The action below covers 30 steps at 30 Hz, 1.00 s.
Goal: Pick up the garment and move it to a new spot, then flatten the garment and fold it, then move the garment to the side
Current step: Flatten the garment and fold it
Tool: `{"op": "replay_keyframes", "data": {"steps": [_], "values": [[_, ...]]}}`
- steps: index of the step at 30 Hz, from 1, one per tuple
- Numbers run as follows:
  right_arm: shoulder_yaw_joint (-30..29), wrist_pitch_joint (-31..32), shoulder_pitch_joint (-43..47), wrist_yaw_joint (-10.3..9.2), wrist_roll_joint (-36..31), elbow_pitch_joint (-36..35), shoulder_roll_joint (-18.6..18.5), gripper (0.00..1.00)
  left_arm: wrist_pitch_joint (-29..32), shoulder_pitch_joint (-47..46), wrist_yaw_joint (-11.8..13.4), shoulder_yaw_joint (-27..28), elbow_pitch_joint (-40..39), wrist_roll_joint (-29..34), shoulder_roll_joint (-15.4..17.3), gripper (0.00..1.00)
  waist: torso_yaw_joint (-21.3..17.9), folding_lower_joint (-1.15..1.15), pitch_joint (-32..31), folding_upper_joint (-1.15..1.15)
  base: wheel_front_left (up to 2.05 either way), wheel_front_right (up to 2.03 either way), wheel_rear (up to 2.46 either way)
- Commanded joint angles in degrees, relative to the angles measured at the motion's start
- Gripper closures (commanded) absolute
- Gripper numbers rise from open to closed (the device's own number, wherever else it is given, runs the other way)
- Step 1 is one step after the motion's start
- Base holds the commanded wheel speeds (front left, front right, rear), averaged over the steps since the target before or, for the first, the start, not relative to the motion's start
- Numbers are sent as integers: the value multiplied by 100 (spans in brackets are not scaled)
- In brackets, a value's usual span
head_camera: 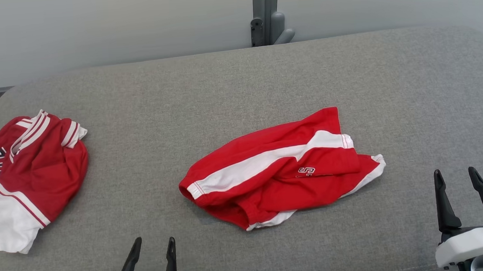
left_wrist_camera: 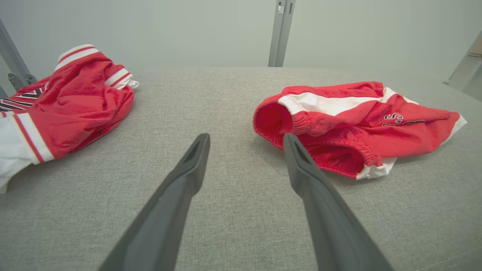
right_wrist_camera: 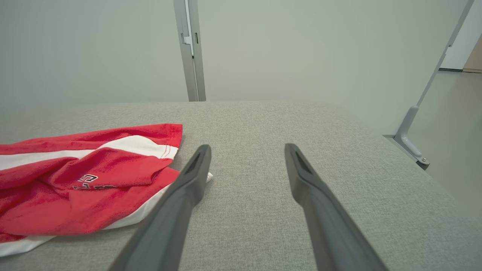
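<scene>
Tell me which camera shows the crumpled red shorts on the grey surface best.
Head view: the shorts lie whole in frame from above, full outline visible. Left wrist view shows the shorts low and side-on, waistband opening nearest. Right wrist view cuts off the shorts at the picture's left edge.

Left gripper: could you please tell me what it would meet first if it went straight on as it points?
Likely only grey cushion: the open left gripper aims into the gap between the jersey and the red shorts. One finger might graze the waistband; depth is unclear.
</scene>
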Motion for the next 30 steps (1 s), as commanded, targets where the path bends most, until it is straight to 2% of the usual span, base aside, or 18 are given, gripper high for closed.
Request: {"op": "replay_keyframes", "data": {"steps": [1, 6, 10, 13, 20, 30], "values": [[14, -26, -63, -6, -45, 52, -69, 0, -15, -86, -24, -37, 43, -68, -8, 0, -29, 0, 47, 52, 0, 0, 0], [388, 125, -396, -6, -206, 455, -576, 0, -9, -310, -39, -871, 322, -426, 90, 0, -129, 0, 242, 52, 0, 0, 0], [727, 579, -822, -6, -230, 572, -950, 0, -2, -668, -29, -1683, 608, -942, 324, 0, -217, 0, 503, 52, 0, 0, 0], [962, 992, -1123, -6, -232, 656, -1148, 0, 91, -988, -30, -2094, 767, -1260, 483, 0, -250, 0, 665, 52, 0, 0, 0], [1563, 1685, -1615, -7, -110, 839, -1316, 0, 307, -1620, -31, -2606, 1028, -1649, 649, 0, -249, 0, 979, 52, 0, 0, 0], [2046, 1676, -2069, -8, -25, 1184, -1278, 0, 367, -2155, -32, -3055, 1172, -2023, 828, 0, -197, 0, 1386, 52, 0, 0, 0]]}}
